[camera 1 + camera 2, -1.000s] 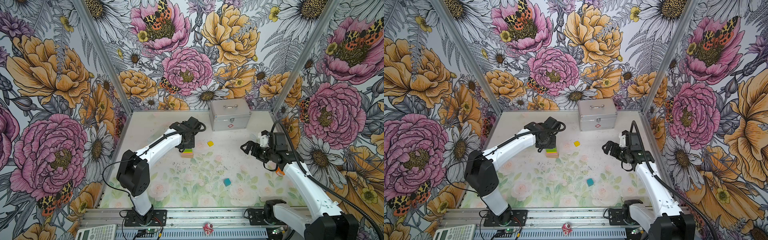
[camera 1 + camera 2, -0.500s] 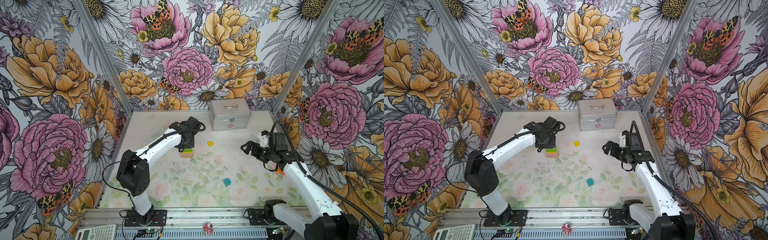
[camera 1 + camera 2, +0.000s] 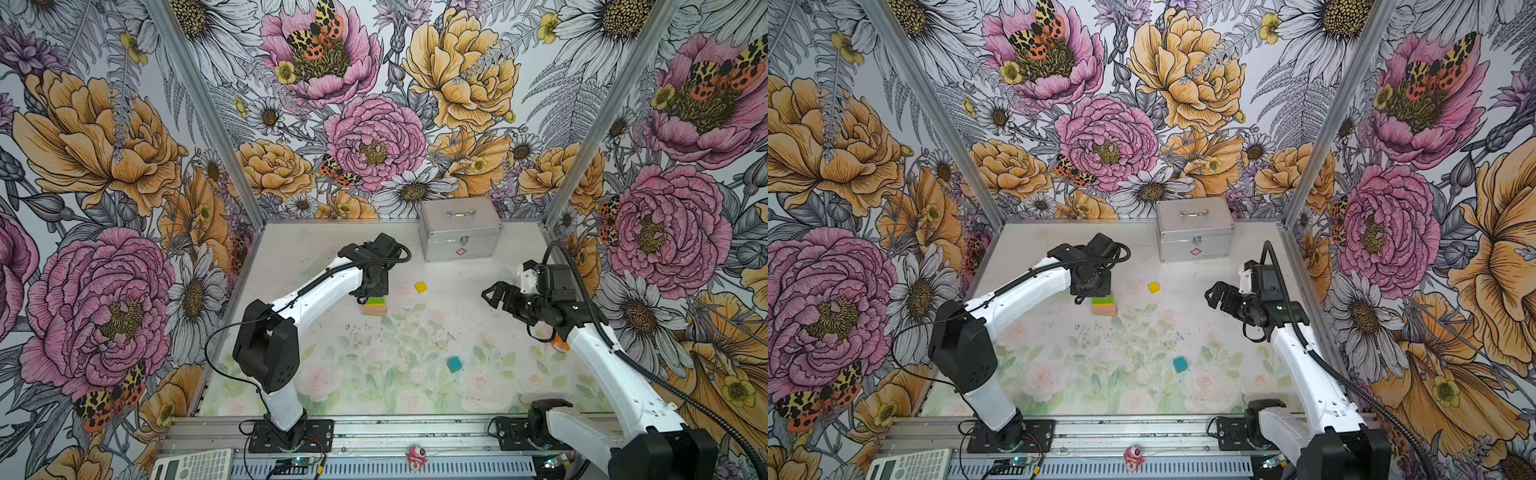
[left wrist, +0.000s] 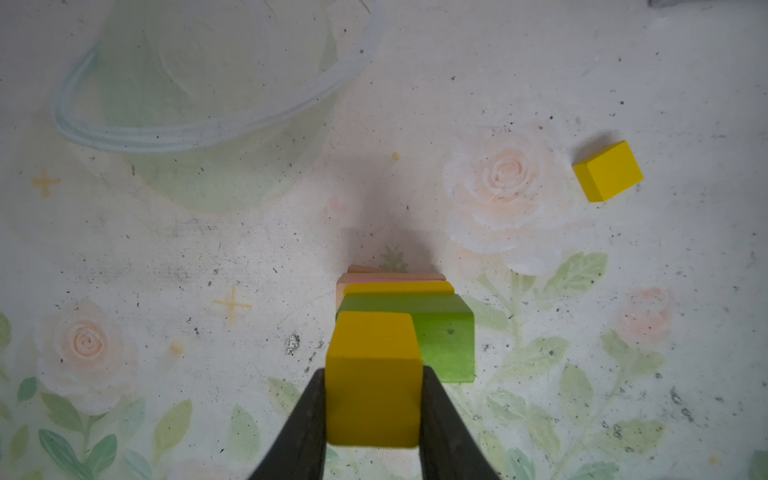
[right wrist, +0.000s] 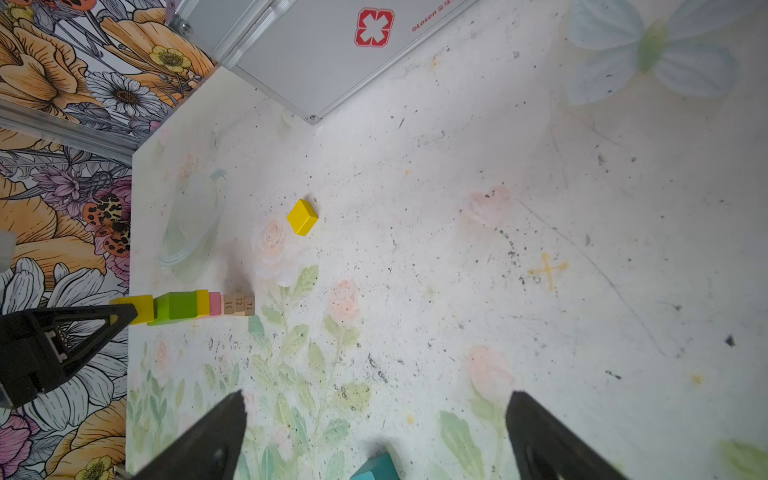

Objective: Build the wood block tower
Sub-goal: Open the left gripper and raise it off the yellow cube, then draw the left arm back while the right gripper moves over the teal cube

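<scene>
The tower stands left of the table's middle: tan bars at the base, then a pink slab, a yellow slab and a green bar. My left gripper reaches down over it, shut on a yellow cube that rests on one end of the green bar. A second yellow cube lies loose to the tower's right. A teal cube lies nearer the front. My right gripper hangs open at the right with nothing between its fingers.
A silver metal case stands at the back wall. A clear round dish lies on the table behind the tower. A calculator sits on the front rail at the left. Floral walls close in the left, back and right sides.
</scene>
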Robot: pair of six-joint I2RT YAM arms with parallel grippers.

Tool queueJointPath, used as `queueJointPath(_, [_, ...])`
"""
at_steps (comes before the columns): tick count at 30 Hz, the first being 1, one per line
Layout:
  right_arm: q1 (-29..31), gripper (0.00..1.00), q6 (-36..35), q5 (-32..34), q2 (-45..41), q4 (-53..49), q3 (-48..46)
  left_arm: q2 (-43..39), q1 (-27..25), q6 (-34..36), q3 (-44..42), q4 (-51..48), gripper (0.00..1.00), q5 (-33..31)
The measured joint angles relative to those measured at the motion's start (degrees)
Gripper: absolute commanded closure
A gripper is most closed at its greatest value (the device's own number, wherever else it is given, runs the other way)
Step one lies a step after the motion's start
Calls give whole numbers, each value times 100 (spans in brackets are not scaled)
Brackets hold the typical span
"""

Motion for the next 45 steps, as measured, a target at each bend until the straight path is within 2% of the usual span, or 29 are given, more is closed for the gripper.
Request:
queueJointPath(10, [0, 0, 0, 0, 0, 0, 0, 0, 2, 2, 0, 0, 63, 2])
queueJointPath(29, [33, 0, -68, 48, 0, -103, 11, -186, -81, -2, 116, -2, 34, -87])
queueJointPath(35, [328, 2, -105, 240, -15, -365, 52, -973, -367, -22, 221, 15, 29, -372])
queueJointPath(38, [671, 4, -76, 417, -87, -529, 46, -1572, -542, -52, 129, 57, 27, -527])
queueJointPath(45, [2065, 20, 317, 979, -387, -713, -337, -3101, -841, -334, -1029, 72, 25, -778])
